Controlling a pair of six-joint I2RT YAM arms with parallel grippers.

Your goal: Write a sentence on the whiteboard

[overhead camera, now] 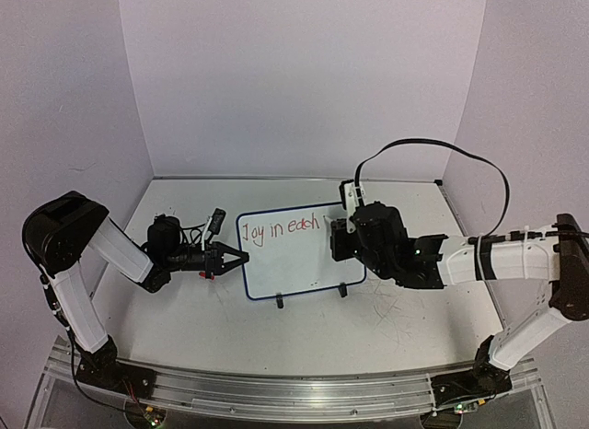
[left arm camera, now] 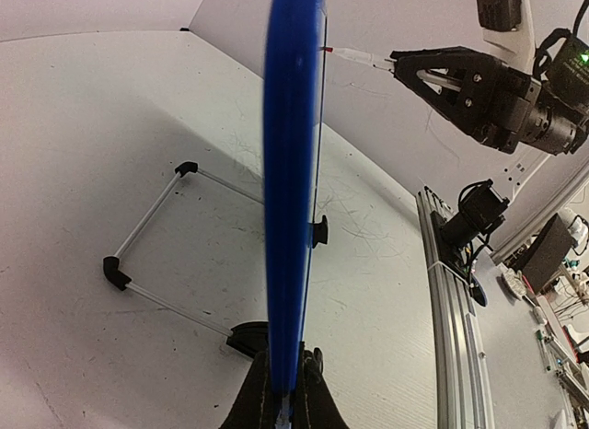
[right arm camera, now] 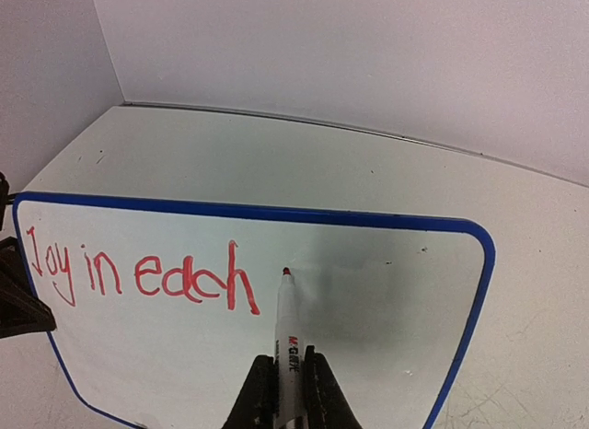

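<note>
right gripper (right arm camera: 283, 383) closed tight on marker (right arm camera: 286, 323); tip just right of unfinished sentence (right arm camera: 138, 274), frame centre | left gripper (left arm camera: 287, 392) pinching whiteboard (right arm camera: 396, 337) edge | risk: my hard press tips board; stroke skids

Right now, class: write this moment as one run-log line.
left gripper: shut on whiteboard edge | right gripper: shut on marker | sentence: reads Joy in each
</note>
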